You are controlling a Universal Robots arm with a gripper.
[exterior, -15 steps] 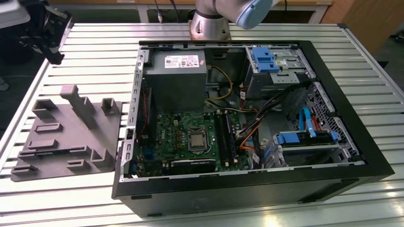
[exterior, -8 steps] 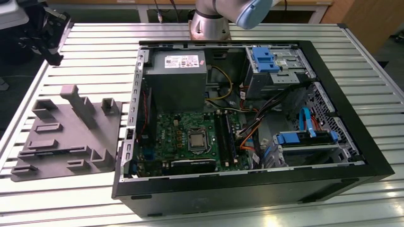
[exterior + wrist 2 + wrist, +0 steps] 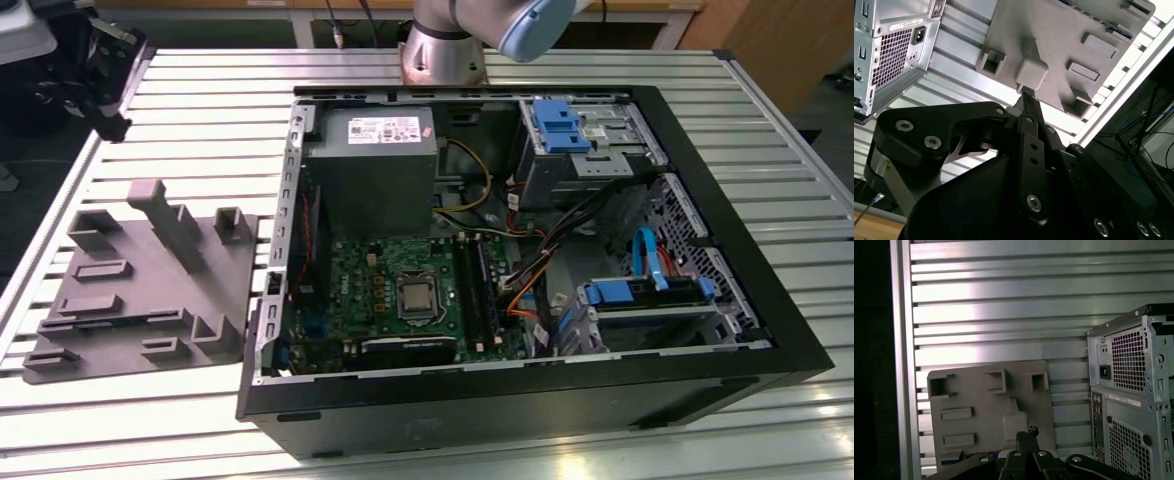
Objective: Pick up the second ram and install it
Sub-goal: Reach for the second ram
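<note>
Pick-up stage I reckon: tool point(image 3: 1027, 432) clenched on nothing, aimed at the tray point(image 3: 981, 422) at lower centre, needs opening before any grab.

We are seeing a bench point(image 3: 200, 80) of ribbed, gleaming metal, a matt grey plastic holder point(image 3: 134, 290), a case point(image 3: 1126, 412) of bare perforated sheet metal, and a matt black pincer point(image 3: 1024, 97).

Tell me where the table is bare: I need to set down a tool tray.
Bare slats lie between the grey fixture plate and the table's far edge, on the exterior view's left of the computer case. A narrower strip runs along the near edge before the plate. The case's inside is crowded: cables, drive bays, motherboard.
</note>
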